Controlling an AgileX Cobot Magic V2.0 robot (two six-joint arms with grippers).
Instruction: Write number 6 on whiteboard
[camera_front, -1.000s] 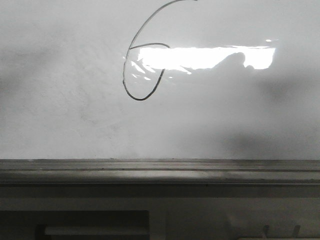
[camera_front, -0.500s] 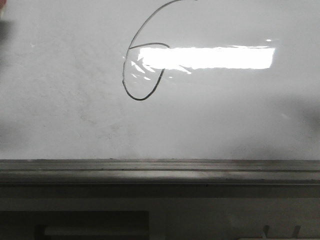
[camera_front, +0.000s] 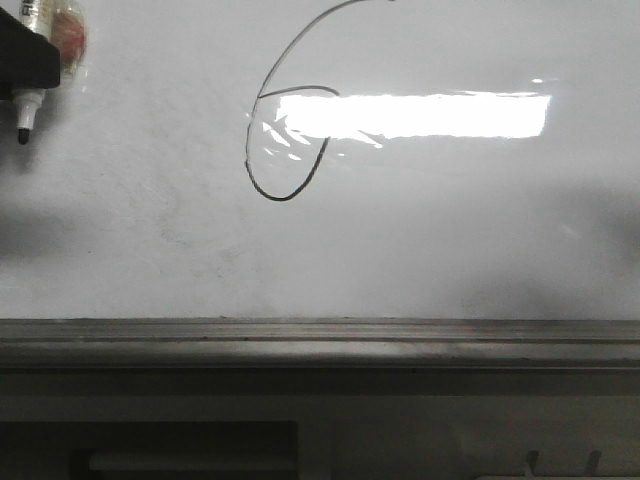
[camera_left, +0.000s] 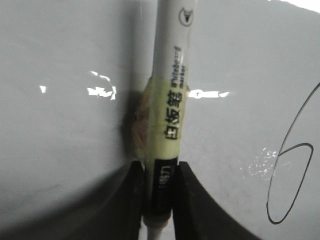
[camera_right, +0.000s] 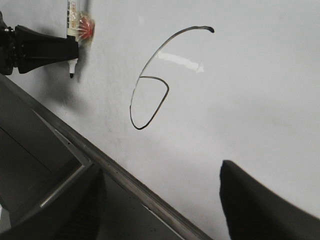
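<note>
1. Front view: I see the number 6 (camera_front: 283, 130) finished on the whiteboard (camera_front: 420, 250), loop closed and tail curving up out of the picture. My left end effector (camera_front: 25, 75) sits at the upper corner, clamped on the marker (camera_front: 24, 118), whose black tip points down, off to the side of the digit and well apart from it. I judge the writing done, so the step in hand is pulling away cleanly. To do it well I back the tip straight off the board and not across it, so no stray line joins the figure.

2. Left wrist view: my left end effector (camera_left: 161, 200) grips the marker (camera_left: 170, 95) by its dark lower barrel, both fingers (camera_left: 135, 200) pressed on it, yellowish tape wrapped just above them. The number 6 (camera_left: 287, 170) lies to one side of the end effector, apart from the pen. The grip looks square, so I keep it firm and don't regrasp.

3. Right wrist view: my right end effector (camera_right: 160, 200) has its dark fingers spread wide with nothing between them, near the grey ledge (camera_right: 100, 160). The number 6 (camera_right: 150, 95) stands beyond it, and the left end effector (camera_right: 40, 47) with the marker (camera_right: 73, 67) further off. I hold this arm clear of the board, since brushing wet ink could smear it.
</note>
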